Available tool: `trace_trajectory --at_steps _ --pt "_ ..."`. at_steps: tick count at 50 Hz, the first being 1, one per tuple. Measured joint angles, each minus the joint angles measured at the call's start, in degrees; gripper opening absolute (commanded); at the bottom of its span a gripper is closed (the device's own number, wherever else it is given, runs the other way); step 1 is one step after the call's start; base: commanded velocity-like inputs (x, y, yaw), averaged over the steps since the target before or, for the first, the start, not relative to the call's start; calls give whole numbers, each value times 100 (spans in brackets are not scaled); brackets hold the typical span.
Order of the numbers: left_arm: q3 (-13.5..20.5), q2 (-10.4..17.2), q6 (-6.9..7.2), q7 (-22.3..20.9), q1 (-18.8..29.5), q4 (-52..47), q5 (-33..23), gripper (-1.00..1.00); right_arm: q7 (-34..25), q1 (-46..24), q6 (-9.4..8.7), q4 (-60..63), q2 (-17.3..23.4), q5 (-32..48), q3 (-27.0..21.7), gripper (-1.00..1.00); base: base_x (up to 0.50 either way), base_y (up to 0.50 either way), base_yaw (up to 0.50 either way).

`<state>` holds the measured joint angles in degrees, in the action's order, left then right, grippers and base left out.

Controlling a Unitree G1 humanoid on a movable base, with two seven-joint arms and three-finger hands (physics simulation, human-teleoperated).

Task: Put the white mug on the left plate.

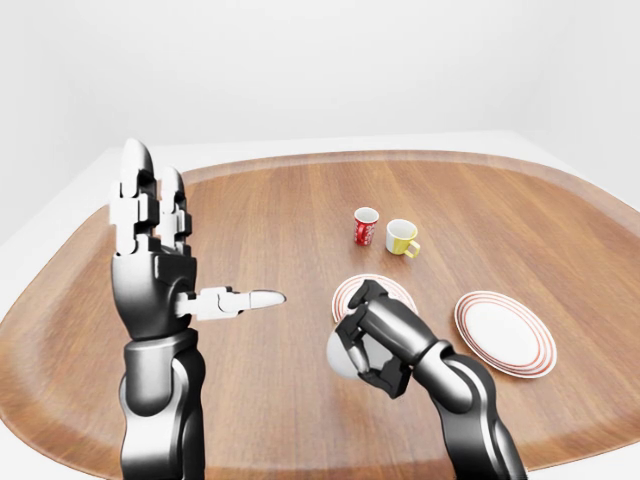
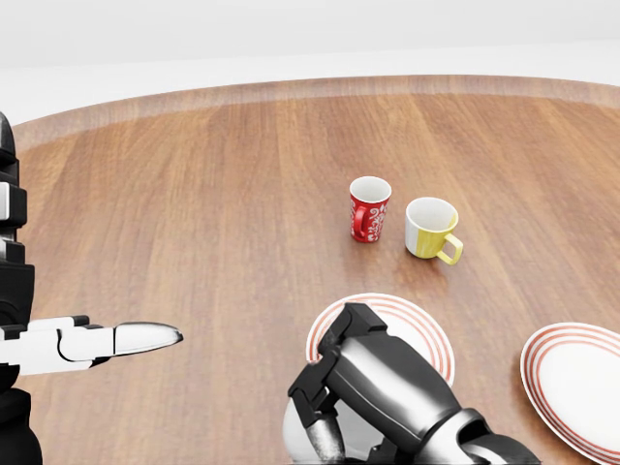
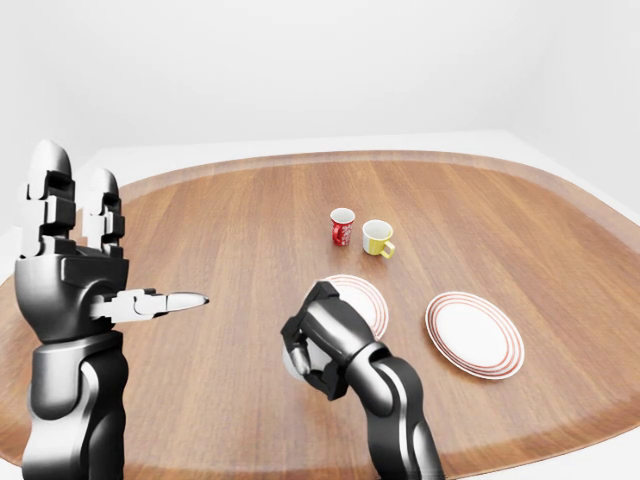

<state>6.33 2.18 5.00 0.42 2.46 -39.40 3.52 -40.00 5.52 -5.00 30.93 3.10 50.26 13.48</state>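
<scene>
1. While the right hand (image 1: 368,345) hangs over the wooden table (image 1: 280,220), its fingers are wrapped around the white mug (image 1: 338,354), which shows only as a pale rounded patch at the hand's left side in the left-eye view.
2. Held so, the mug is off the table, just left of and below the left plate (image 1: 396,293) in that view; the hand covers the plate's near-left part.
3. Up at the left, the left hand (image 1: 152,250) is raised upright with its fingers spread apart, its thumb (image 1: 245,299) pointing right, holding nothing.
4. Further up the table stand a red mug (image 2: 369,208) and a yellow mug (image 2: 431,229), side by side and apart.
5. Right of the left plate lies the right plate (image 1: 505,333), well apart from it.
</scene>
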Motion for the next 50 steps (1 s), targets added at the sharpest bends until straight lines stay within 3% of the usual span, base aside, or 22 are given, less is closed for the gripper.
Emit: trace_trajectory --at_steps 10,25,37,50 --pt "0 1 0 2 6 -16 -2 100 0 -943 0 -347 81 107 -509 -100 0 0 0" --pt "0 0 0 1 2 -9 -7 100 0 -2408 0 -1582 620 395 -1324 -100 0 0 0" --pt "4 2 0 3 10 0 -4 100 15 -2886 0 -2646 774 659 -1468 -100 0 0 0" --pt "32 16 0 9 39 0 14 100 446 -3175 81 -3811 732 818 -1379 -100 0 0 0"
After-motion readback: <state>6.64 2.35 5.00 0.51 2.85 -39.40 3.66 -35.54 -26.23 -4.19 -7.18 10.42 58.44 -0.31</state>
